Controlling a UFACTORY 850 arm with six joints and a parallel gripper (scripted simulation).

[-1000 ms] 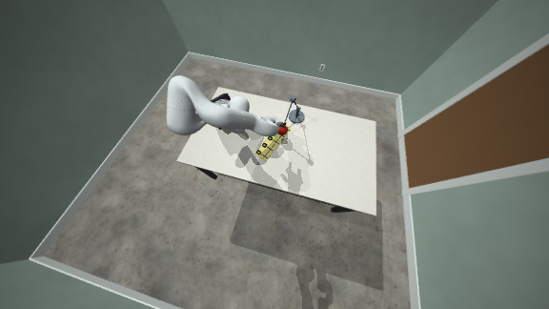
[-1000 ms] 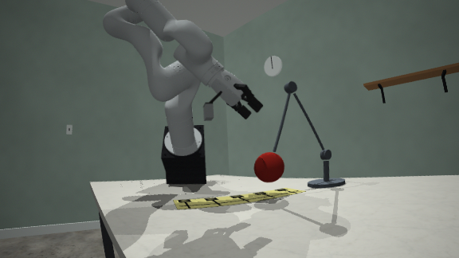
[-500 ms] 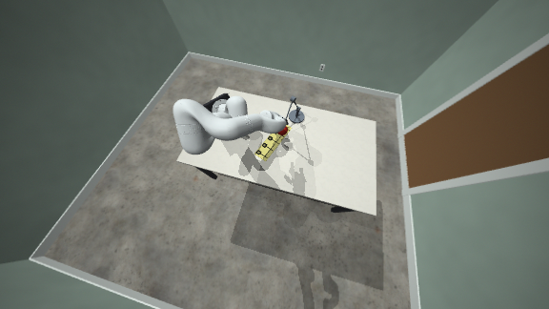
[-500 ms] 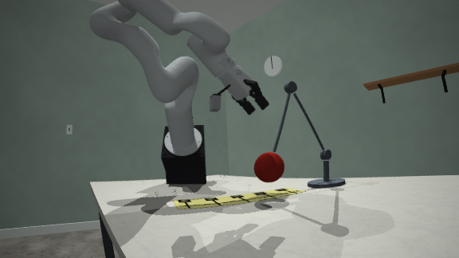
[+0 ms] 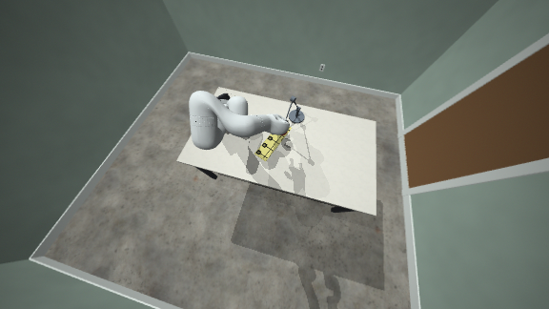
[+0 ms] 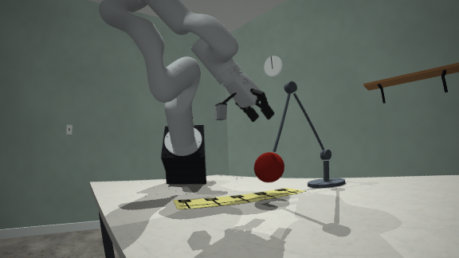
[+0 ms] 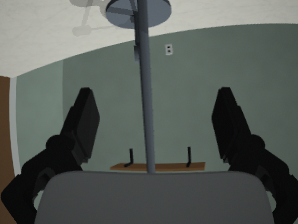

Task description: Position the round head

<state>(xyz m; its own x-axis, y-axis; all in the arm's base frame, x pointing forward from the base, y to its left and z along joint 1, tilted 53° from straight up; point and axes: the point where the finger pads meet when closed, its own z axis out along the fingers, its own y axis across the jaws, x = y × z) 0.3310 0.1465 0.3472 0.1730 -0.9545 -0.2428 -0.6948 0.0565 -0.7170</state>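
Observation:
The lamp stands with its foot [image 6: 326, 182] [image 5: 297, 115] [image 7: 135, 11] on the bench [image 6: 402, 199] [image 5: 348, 143]. Its two thin bars meet at a high elbow joint [image 6: 290, 87]. The round red head [image 6: 269, 167] hangs clear of the bench, over the half of the yellow strip [image 6: 239, 197] [image 5: 268, 145] nearer the foot. My gripper [image 6: 258, 108] [image 7: 155, 102] is open and empty. It is up near the elbow, left of the upper bar [image 6: 282, 123] [image 7: 145, 83] and apart from it. In the wrist view the bar runs between the spread fingers. In the top view my arm hides the head.
My arm's black pedestal [image 6: 184, 159] stands at the bench's back left. The bench's left edge [image 6: 104, 215] is near the strip's far end. A wall shelf [image 6: 410, 77] and a clock [image 6: 272, 65] are behind.

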